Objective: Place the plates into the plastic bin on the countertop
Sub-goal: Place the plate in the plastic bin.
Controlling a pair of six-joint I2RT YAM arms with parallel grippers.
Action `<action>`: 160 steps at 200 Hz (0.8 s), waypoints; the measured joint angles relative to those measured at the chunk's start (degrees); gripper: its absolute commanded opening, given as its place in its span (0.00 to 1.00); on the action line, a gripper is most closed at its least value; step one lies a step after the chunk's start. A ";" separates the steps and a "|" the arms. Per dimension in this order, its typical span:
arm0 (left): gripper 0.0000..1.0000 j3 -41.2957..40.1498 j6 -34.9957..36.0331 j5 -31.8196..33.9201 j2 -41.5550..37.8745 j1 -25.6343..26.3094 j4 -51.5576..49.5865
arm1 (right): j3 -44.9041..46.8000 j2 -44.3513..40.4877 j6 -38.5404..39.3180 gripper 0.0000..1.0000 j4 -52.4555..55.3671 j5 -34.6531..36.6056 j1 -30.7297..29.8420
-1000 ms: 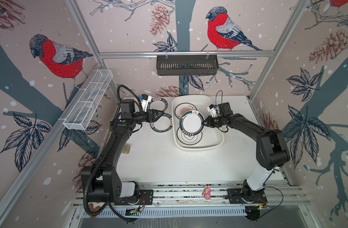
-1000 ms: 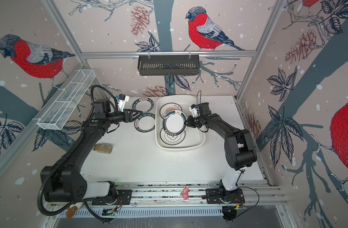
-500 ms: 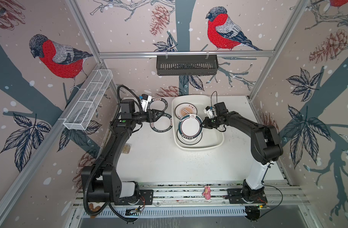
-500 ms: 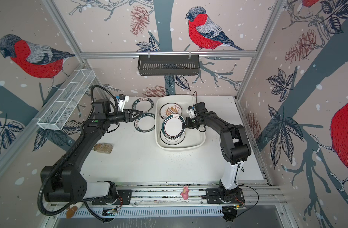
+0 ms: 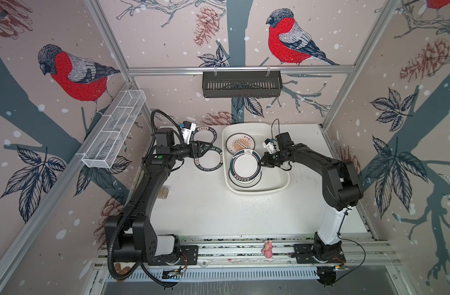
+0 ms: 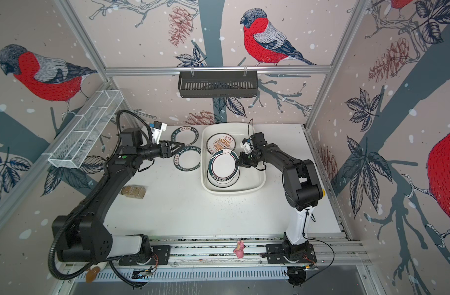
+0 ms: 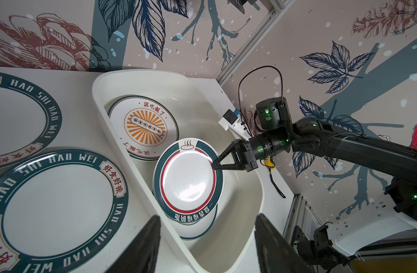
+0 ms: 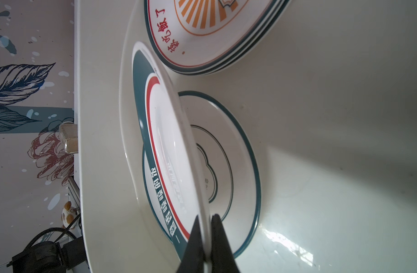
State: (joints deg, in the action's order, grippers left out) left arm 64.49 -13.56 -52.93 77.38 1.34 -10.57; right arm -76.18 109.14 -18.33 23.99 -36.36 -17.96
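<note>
My right gripper [image 5: 261, 165] [image 8: 204, 218] is shut on the rim of a green-rimmed plate with a red ring [image 5: 245, 167] [image 7: 188, 175]. It holds that plate tilted over a white plate with a thin green edge [image 8: 228, 163] lying in the plastic bin [image 5: 286, 182] [image 6: 263, 180]. A sunburst plate [image 5: 240, 145] tops a small stack at the bin's far end. Two green-rimmed plates [image 5: 208, 160] [image 5: 206, 132] lie on the countertop [image 5: 218, 212] left of the bin. My left gripper [image 5: 205, 149] [image 7: 207, 219] hovers open above them, holding nothing.
A small jar of brown stuff [image 6: 133, 191] lies on the countertop by my left arm. A white wire basket [image 5: 114, 134] hangs on the left wall and a black slatted shelf [image 5: 241, 84] on the back wall. A pink figure [image 5: 267, 251] sits on the front rail.
My right gripper has carried its plate a little towards the front and lower over the plate in the bin. The left arm has not moved.
</note>
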 measured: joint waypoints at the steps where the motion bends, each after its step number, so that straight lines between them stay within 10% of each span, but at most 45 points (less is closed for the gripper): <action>1: 0.63 0.00 0.00 0.00 0.00 0.00 0.00 | 0.00 0.00 0.00 0.09 0.00 -0.02 0.00; 160: 0.63 0.00 -0.04 -1.05 -0.13 0.00 0.70 | 0.11 1.68 -1.03 0.17 0.00 -0.59 -0.31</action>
State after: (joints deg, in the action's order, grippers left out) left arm 64.49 -13.61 -53.98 77.25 1.34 -9.87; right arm -76.07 110.83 -19.35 23.99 -36.95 -18.26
